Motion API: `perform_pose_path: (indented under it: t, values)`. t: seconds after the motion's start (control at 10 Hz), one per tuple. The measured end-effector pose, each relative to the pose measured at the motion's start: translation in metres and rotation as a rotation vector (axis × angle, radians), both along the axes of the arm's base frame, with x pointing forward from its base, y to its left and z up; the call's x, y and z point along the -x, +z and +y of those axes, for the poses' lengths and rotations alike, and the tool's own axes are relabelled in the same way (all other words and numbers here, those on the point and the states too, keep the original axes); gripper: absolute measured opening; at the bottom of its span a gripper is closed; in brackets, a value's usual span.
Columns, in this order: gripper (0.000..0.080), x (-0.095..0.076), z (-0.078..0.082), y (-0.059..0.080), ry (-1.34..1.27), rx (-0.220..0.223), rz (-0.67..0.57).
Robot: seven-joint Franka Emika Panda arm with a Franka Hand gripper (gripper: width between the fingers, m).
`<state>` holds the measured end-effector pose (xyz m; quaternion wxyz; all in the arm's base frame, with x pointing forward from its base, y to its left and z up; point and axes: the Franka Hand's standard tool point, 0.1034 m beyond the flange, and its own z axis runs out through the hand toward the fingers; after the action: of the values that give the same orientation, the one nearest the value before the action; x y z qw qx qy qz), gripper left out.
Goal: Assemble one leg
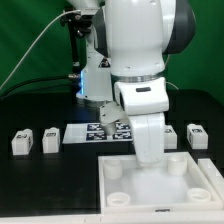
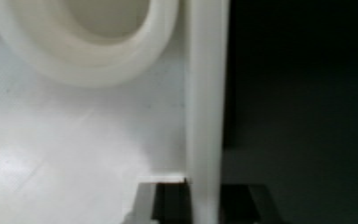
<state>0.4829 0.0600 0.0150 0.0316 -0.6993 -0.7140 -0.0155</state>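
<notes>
The large white panel (image 1: 175, 185) with round corner sockets lies at the front of the table. My gripper (image 1: 148, 158) reaches down onto its far edge. In the wrist view my gripper (image 2: 204, 192) straddles the panel's thin upright rim (image 2: 202, 100). One dark finger (image 2: 167, 205) is on the panel side and the other is on the dark table side, and both are pressed against the rim. A round socket (image 2: 87, 30) shows on the panel. Two legs (image 1: 20, 142) (image 1: 50, 140) stand at the exterior view's left. Two more legs stand at the right.
The marker board (image 1: 92, 132) lies behind the panel, partly hidden by the arm. The arm's bulky white body (image 1: 140, 50) fills the middle of the exterior view. The table top is black (image 1: 60, 185).
</notes>
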Motion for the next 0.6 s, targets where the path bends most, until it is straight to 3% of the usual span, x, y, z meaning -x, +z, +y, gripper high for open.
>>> perform_pose_path:
  t: [0.6]
  values:
    - [0.0061, -0.0077, 0.004, -0.0013, -0.066, 0.002, 0.026]
